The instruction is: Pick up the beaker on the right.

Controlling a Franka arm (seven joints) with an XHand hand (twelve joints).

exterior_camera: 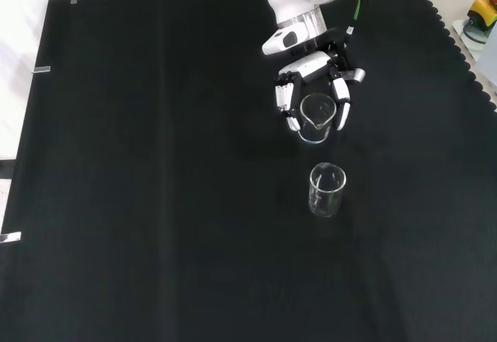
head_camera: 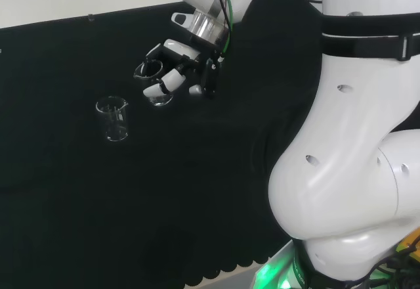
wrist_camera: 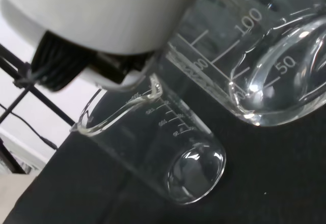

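Note:
Two clear glass beakers are in view. The hand [head_camera: 187,66] has its fingers and thumb curled round one beaker [head_camera: 155,87], which hangs a little above the cloth; in the front view this held beaker [exterior_camera: 317,119] sits between the fingers of the hand [exterior_camera: 311,74]. The other beaker [head_camera: 113,118] stands upright and free on the cloth, to the left of the hand in the head view and nearer the camera in the front view [exterior_camera: 327,190]. In the wrist view the held beaker [wrist_camera: 265,66] is close and large, with the free beaker [wrist_camera: 168,158] beyond it.
Black cloth [exterior_camera: 155,186] covers the bench. The arm's white links [head_camera: 354,138] stand at the right of the head view. The cloth's scalloped edge [exterior_camera: 458,43] runs down the front view's right side, with coloured items [exterior_camera: 481,15] past it.

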